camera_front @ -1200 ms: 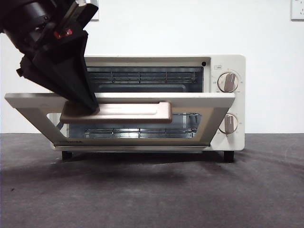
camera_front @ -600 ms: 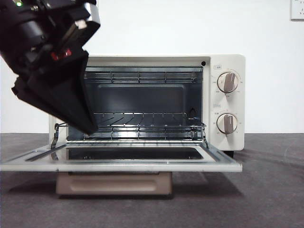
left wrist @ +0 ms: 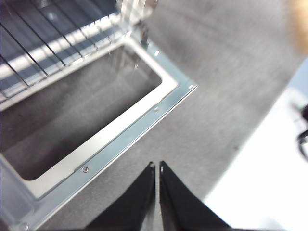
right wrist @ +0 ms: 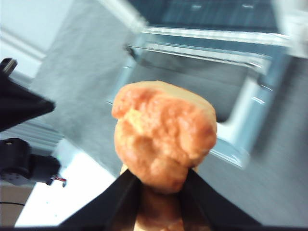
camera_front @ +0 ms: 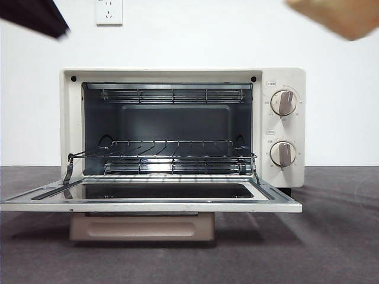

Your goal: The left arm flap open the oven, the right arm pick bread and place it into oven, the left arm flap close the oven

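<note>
The cream-white oven (camera_front: 284,77) stands in the middle of the front view with its glass door (camera_front: 148,201) folded flat down and its wire rack (camera_front: 172,157) bare. My right gripper (right wrist: 159,180) is shut on the golden-orange bread (right wrist: 163,134), which it holds high above the open door; the bread shows blurred at the top right of the front view (camera_front: 337,15). My left gripper (left wrist: 157,166) is shut and empty, raised above the door's corner (left wrist: 185,89); it shows as a black tip at the top left of the front view (camera_front: 41,15).
The oven's beige handle (camera_front: 142,226) hangs under the lowered door. Two beige knobs (camera_front: 284,102) sit on the oven's right panel. A dark grey mat (camera_front: 331,236) covers the table. A wall socket (camera_front: 108,10) is on the white wall behind.
The left gripper pushed the door fully down, then lifted away to the top left. The bread has come into view at the top right.
</note>
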Controlling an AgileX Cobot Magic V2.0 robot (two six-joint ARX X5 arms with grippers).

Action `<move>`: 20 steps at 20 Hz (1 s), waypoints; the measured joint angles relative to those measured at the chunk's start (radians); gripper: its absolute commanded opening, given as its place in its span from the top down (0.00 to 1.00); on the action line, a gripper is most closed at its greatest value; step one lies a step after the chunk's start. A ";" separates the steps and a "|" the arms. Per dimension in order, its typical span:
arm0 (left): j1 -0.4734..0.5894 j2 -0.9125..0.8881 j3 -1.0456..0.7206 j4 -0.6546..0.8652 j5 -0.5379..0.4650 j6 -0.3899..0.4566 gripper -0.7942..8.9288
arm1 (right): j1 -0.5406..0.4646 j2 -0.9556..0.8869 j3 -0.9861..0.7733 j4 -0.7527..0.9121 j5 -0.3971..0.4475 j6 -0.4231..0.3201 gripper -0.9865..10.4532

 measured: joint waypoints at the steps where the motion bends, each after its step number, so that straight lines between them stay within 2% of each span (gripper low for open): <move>1: 0.000 -0.047 0.000 -0.010 0.000 -0.014 0.90 | 0.044 0.046 0.000 0.061 0.026 0.025 0.83; 6: 0.000 -0.221 0.000 -0.031 -0.001 -0.074 0.90 | 0.205 0.227 0.000 0.307 0.211 0.132 0.83; 8: 0.000 -0.268 0.000 -0.073 -0.034 -0.087 0.90 | 0.245 0.297 0.000 0.402 0.271 0.159 0.83; 10: 0.000 -0.286 0.011 -0.138 -0.082 -0.090 0.90 | 0.257 0.374 0.000 0.507 0.295 0.193 0.83; 15: 0.000 -0.297 0.084 -0.177 -0.102 -0.087 0.90 | 0.255 0.554 0.000 0.709 0.323 0.237 0.83; 20: 0.000 -0.298 0.116 -0.216 -0.102 -0.080 0.90 | 0.254 0.658 0.000 0.868 0.422 0.288 0.83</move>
